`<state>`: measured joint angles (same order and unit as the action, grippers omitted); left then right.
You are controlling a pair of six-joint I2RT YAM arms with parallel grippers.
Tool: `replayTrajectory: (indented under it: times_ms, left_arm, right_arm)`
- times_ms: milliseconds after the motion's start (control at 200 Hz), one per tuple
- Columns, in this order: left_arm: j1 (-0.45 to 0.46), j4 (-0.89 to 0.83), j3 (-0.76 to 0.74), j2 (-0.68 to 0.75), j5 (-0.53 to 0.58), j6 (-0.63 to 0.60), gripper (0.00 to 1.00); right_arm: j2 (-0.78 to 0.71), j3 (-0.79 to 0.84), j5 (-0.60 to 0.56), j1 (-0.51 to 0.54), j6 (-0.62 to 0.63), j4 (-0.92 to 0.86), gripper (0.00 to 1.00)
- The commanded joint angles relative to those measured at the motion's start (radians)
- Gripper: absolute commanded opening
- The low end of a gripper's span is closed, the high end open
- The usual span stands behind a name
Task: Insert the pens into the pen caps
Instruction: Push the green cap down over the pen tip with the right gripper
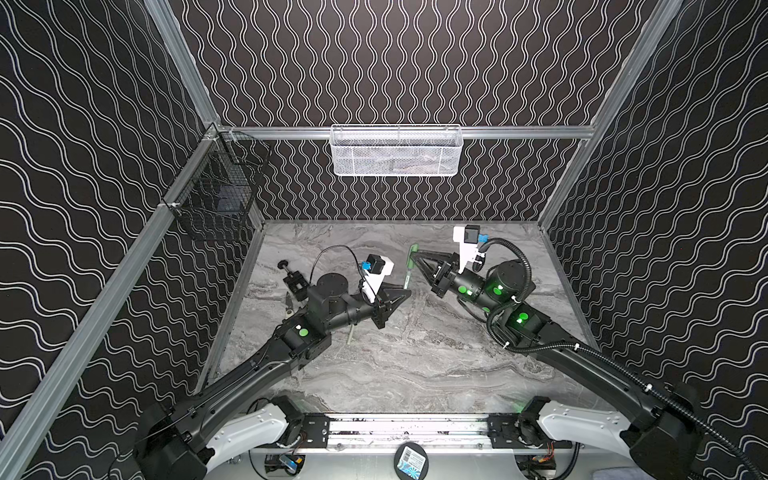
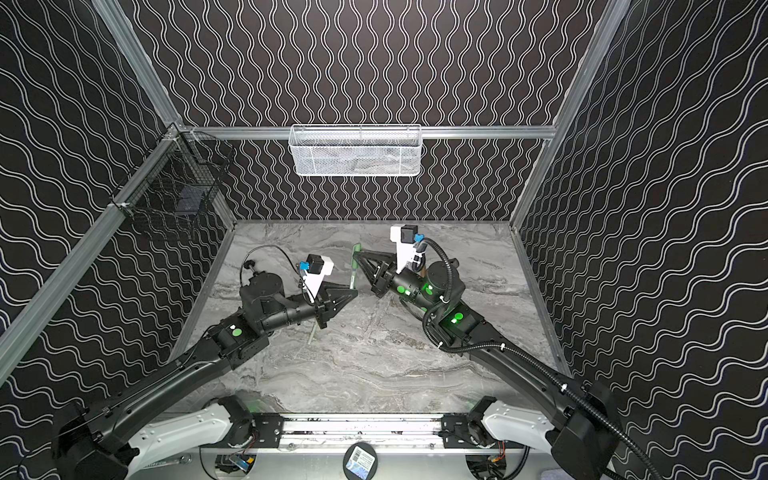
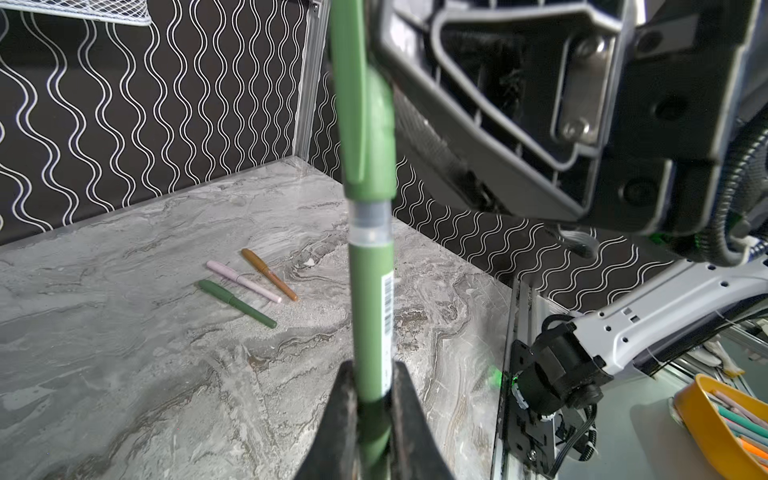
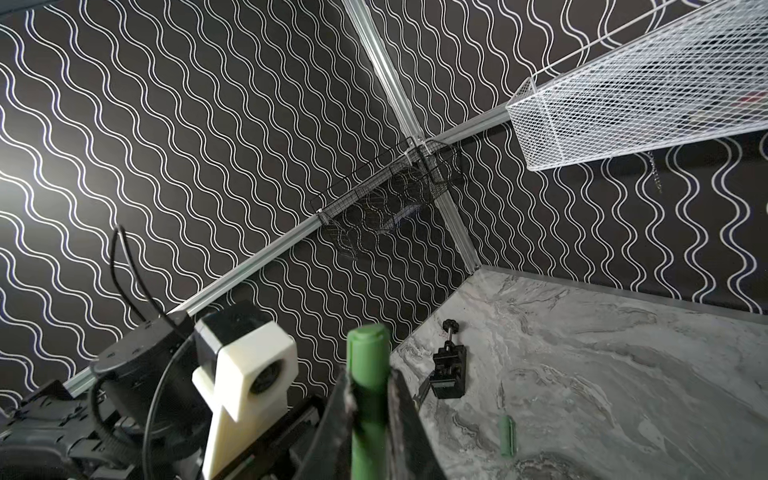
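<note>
**Top views.** In both top views the left gripper (image 1: 406, 286) is clamped on the lower barrel of a slim mid-green plastic pen (image 1: 409, 272), which is held between the two arms over the grey marbled tabletop (image 1: 415, 374). The right gripper (image 1: 416, 254) is clamped on a short mid-green tubular cap (image 1: 412, 250) at the pen's upper end. A pale green pen (image 1: 351, 335) lies on the table, partly hidden under the left arm. Its tip cannot be made out.

**Left wrist view.** The barrel sits between closed jaws. The cap covers the tip, but a clear grey collar (image 3: 370, 222) shows between cap rim and barrel, so the cap is judged not fully seated. Three capped pens lie close together on the table: a dark green capped pen (image 3: 237, 303), a pale pink capped pen (image 3: 243, 281) and a gold-brown capped pen (image 3: 269, 274).

**Right wrist view.** The jaws are closed on the cap. A loose pale green cap (image 4: 507, 436) lies on the table near a small black metal vise (image 4: 449, 370).

**Step in hand.** This is the final press. Cap and barrel should stay on one axis, with the push straight along it until the collar is covered. A sideways load risks the barrel slipping through the jaws.

**Count.**
- Pens: five (one held, three capped, one loose).
- Caps: five (one held, three fitted, one loose).
</note>
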<state>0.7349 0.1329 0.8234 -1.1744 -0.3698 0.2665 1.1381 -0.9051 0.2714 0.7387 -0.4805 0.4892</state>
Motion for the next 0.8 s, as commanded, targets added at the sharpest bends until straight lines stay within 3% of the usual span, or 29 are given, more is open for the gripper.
replayTrajectory:
  times_ms: [0,210,340,510,716,796]
  left_arm:
    - [-0.001,0.087,0.000,0.002,0.013,-0.016,0.00]
    - [-0.001,0.080,0.003,0.000,0.022,-0.026,0.00]
    - [-0.002,0.083,0.002,-0.002,0.022,-0.037,0.00]
    - [-0.002,0.111,-0.008,-0.005,-0.001,-0.052,0.00]
    - [-0.002,0.162,-0.035,0.005,-0.003,-0.090,0.00]
    - [-0.001,0.160,-0.032,0.002,-0.011,-0.105,0.00]
  right_arm:
    - [-0.013,0.012,0.028,0.002,0.009,-0.021,0.15]
    - [-0.022,0.014,0.018,0.001,0.025,-0.041,0.17]
    - [-0.025,-0.004,0.024,0.001,0.033,-0.093,0.40]
    - [-0.070,-0.036,0.012,0.001,0.069,-0.193,0.46]
    - [-0.116,-0.084,-0.019,-0.002,0.143,-0.353,0.47]
    - [-0.117,-0.143,-0.051,-0.005,0.180,-0.408,0.38]
